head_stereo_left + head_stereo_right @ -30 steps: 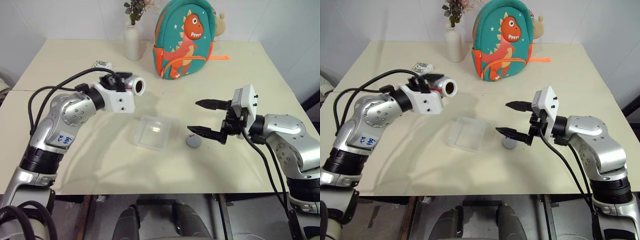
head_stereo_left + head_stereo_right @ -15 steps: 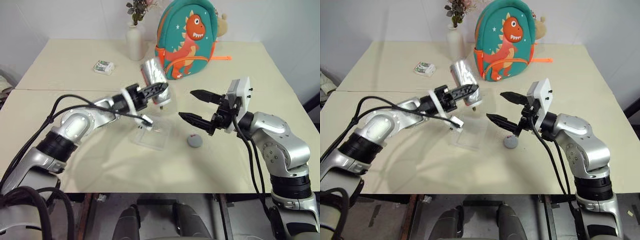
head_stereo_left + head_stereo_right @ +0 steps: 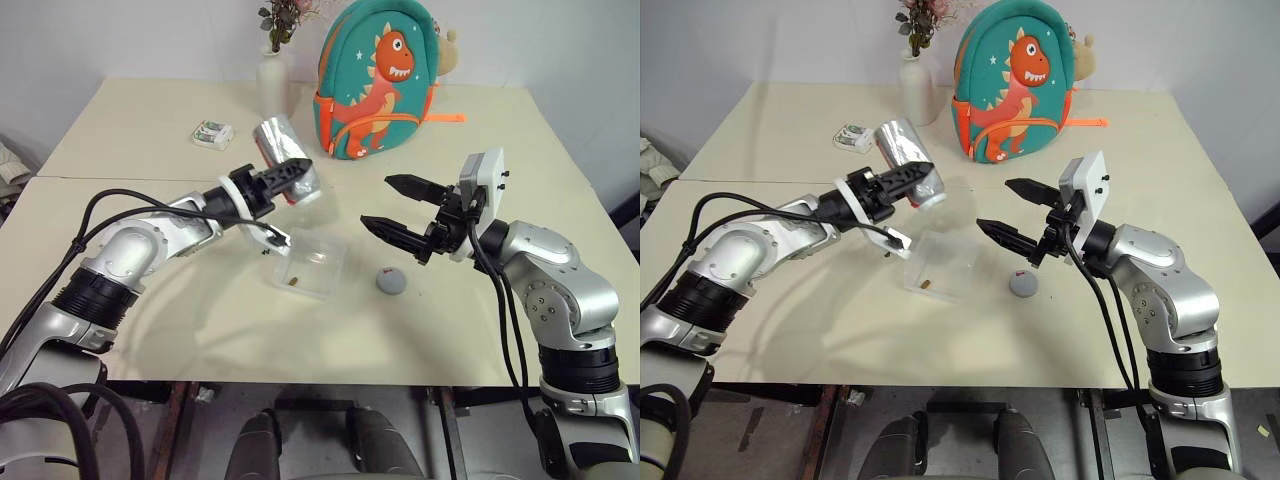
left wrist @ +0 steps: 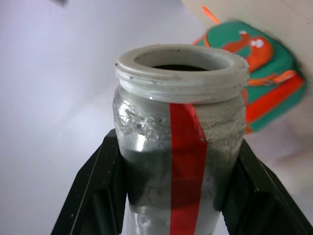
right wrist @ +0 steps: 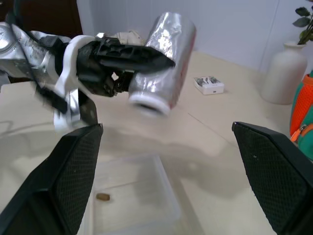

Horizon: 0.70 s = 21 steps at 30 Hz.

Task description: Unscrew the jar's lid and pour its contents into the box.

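I see the contents [image 3: 291, 283], a brown bit, in the box [image 3: 312, 266] at frame centre; lid [image 3: 391, 282] lies on the surface [image 3: 150, 130] just right of it. Right tool [image 3: 398, 209] hangs wide open, empty, centre-right. Left tool [image 3: 297, 176] is clamped on the jar [image 3: 284, 148], tipped mouth-down above the box. Backpack [image 3: 378, 75] sits at top.

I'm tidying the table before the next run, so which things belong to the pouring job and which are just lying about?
Job: jar in the left tool, lid, box, brown bit inside it.

Lying about: dinosaur backpack, white vase, small packet.
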{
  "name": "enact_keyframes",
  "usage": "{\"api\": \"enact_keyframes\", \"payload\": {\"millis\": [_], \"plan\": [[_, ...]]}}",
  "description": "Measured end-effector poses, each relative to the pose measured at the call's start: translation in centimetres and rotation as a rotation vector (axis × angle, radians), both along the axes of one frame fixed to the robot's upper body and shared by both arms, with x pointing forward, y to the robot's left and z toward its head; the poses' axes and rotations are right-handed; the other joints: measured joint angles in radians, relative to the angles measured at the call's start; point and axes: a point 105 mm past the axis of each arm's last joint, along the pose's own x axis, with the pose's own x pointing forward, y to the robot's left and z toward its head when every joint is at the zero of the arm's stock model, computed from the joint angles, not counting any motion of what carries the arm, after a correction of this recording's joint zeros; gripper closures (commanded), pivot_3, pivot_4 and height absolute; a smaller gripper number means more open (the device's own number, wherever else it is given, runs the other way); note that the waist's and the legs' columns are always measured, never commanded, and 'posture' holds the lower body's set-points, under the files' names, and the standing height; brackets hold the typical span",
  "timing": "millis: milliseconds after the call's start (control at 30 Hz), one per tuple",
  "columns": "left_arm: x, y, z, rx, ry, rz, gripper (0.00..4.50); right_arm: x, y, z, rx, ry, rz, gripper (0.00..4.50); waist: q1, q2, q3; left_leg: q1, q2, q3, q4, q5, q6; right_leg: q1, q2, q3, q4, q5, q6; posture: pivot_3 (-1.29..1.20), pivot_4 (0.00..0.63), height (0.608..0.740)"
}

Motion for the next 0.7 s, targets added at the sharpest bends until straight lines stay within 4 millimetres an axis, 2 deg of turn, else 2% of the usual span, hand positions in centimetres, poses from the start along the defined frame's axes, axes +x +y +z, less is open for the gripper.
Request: {"api": "enact_keyframes", "payload": {"millis": [33,200,333,433,567,700], "plan": [[0.3,0.6,-0.2,-0.095,0.082,0.022,2.48,0.0,0.0,-0.1,0.0,0.003,-0.001,0.04,0.0,0.0,0.0,0.0,0.0,0.0,0.001,0.0,0.0,0.0,0.0,0.0,0.001,0.0,0.0,0.0,0.15,0.74],[1.7,4.4,-1.9,-0.968,0.677,0.087,2.48,-0.1,-0.3,-0.4,0.0,0.012,-0.009,0.04,0.0,0.0,0.0,-0.001,0.001,-0.001,0.006,0.0,0.0,0.0,0.001,-0.001,0.005,0.0,0.0,0.0,0.15,0.74],[2.1,7.7,-1.8,-1.354,0.842,0.101,2.48,-0.4,-0.5,-0.9,-0.01,0.034,-0.013,0.04,-0.006,0.0,0.0,0.0,0.001,-0.004,0.007,0.0,0.0,0.001,0.003,-0.001,0.005,0.0,0.0,0.0,0.15,0.74],[2.5,10.0,-2.6,-1.573,0.901,0.152,2.48,-0.7,-0.4,-0.9,-0.018,0.035,-0.006,0.04,-0.01,0.0,0.0,0.001,0.001,-0.005,0.007,0.001,0.0,0.002,0.003,-0.001,0.005,0.0,0.0,0.0,0.15,0.74],[3.0,12.6,-4.7,-1.732,0.92,0.179,2.48,-1.2,-0.3,-0.7,-0.037,0.027,0.003,0.04,-0.018,0.0,0.0,0.0,0.001,-0.005,0.007,0.001,0.0,0.002,0.003,-0.001,0.004,0.0,0.0,0.0,0.15,0.74],[3.2,13.8,-5.4,-1.8,0.883,0.06,2.48,-1.3,-0.4,-0.7,-0.046,0.03,-0.001,0.04,-0.02,0.0,0.0,0.0,0.001,-0.005,0.007,0.0,0.0,0.002,0.003,-0.001,0.003,0.0,0.0,0.0,0.15,0.74]]}}
